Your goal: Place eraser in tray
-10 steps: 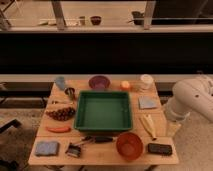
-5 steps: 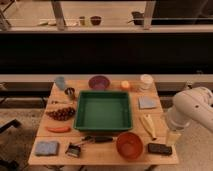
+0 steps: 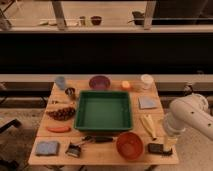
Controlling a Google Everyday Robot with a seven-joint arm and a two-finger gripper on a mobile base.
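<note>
The eraser (image 3: 156, 148), a small flat black block, lies on the wooden table near its front right corner, just right of the red-orange bowl (image 3: 130, 145). The green tray (image 3: 103, 110) stands in the middle of the table with nothing in it. My white arm reaches in from the right, and the gripper (image 3: 168, 143) hangs at its lower end, near the eraser's right end in the image. I cannot tell whether it touches the eraser.
A black-handled tool (image 3: 98, 139) and a brush (image 3: 74, 150) lie in front of the tray. A blue-grey cloth (image 3: 148, 102) and a yellowish item (image 3: 149, 124) lie right of it. Grapes (image 3: 61, 113), a blue sponge (image 3: 46, 147), a purple bowl (image 3: 99, 82) and cups fill the rest.
My arm has swung down and toward the table's front right corner, bringing the gripper closer to the eraser. Nothing on the table has moved.
</note>
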